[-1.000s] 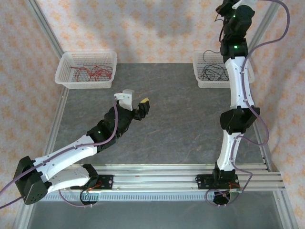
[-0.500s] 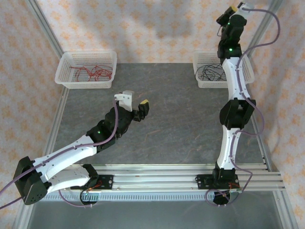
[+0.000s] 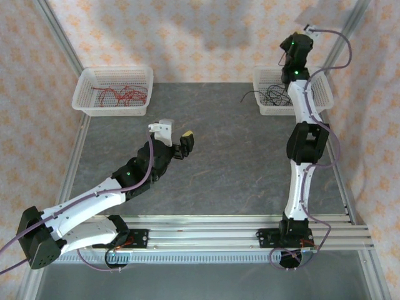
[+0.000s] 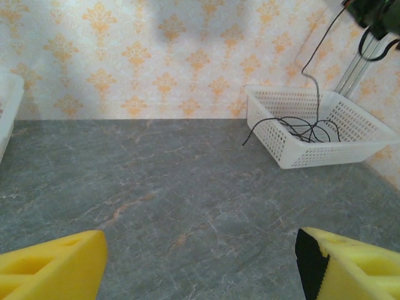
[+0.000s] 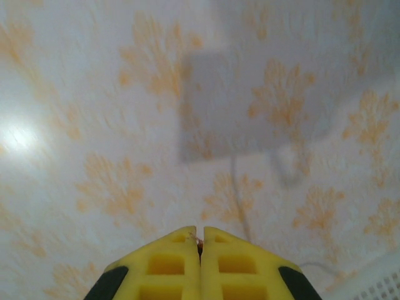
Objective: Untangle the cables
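Black cable (image 4: 317,100) upright, basket (image 4: 294,156) to right end effector (image 5: 200,240).

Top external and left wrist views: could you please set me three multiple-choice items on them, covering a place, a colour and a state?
1. Where do the thin red wires lie?
A. In the far-left white plastic lattice basket
B. On the bare tabletop
C. In the far-right basket

2. What colour are the thin looping wires in the white lattice basket at the far right?
A. Red
B. Black
C. Blue

3. How do the left gripper's jaws stand?
A. Shut
B. Shut on a wire
C. Open, empty

1 A: red loops sit inside its walls.
2 B: dark loops against white plastic.
3 C: grey tabletop shows between its yellow fingers.
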### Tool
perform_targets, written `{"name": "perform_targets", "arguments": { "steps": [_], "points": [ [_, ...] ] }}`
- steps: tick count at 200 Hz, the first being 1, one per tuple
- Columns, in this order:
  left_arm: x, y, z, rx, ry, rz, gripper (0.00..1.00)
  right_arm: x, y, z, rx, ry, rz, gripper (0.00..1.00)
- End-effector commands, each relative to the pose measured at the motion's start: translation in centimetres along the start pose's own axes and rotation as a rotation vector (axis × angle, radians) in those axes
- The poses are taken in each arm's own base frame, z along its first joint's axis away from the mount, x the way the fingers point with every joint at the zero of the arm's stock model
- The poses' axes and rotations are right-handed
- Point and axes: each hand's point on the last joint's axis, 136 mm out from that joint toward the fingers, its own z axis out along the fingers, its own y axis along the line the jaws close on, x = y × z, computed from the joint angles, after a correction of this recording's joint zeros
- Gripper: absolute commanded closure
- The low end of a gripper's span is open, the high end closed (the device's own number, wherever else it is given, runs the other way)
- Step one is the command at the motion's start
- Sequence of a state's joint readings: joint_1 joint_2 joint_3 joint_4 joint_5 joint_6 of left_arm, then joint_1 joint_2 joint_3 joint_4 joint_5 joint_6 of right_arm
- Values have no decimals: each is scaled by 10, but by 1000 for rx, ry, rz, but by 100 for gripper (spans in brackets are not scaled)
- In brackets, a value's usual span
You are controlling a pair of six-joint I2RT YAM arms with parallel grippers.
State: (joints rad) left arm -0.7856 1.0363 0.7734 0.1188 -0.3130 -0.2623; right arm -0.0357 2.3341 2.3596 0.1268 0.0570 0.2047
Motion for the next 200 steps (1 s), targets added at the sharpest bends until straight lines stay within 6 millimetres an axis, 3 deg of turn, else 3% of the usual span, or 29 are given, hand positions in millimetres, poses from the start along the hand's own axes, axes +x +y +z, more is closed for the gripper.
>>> {"name": "perform_targets", "arguments": {
  "steps": [1,26,57,78,98,142,200],
  "points": [
    [-19,1,-6,-14,-39,-27,20,-106,38,-32,-99,-198,107,100],
    [-18,1,-7,-16,-37,-24,20,-149,47,-57,-121,-280,151,100],
    [-18,2,-8,-16,-39,-24,20,-188,48,-84,-125,-393,200,100],
    [-17,2,-9,-12,-41,-27,20,-206,53,-91,-131,-428,197,100],
    [-16,4,-11,-13,-44,-28,20,-209,56,-89,-135,-426,193,100],
    [-17,6,-15,-12,-53,-32,20,-181,48,-70,-106,-372,172,100],
    [-18,5,-16,-8,-52,-33,20,-80,13,-17,-1,-211,107,100]
  ]
}}
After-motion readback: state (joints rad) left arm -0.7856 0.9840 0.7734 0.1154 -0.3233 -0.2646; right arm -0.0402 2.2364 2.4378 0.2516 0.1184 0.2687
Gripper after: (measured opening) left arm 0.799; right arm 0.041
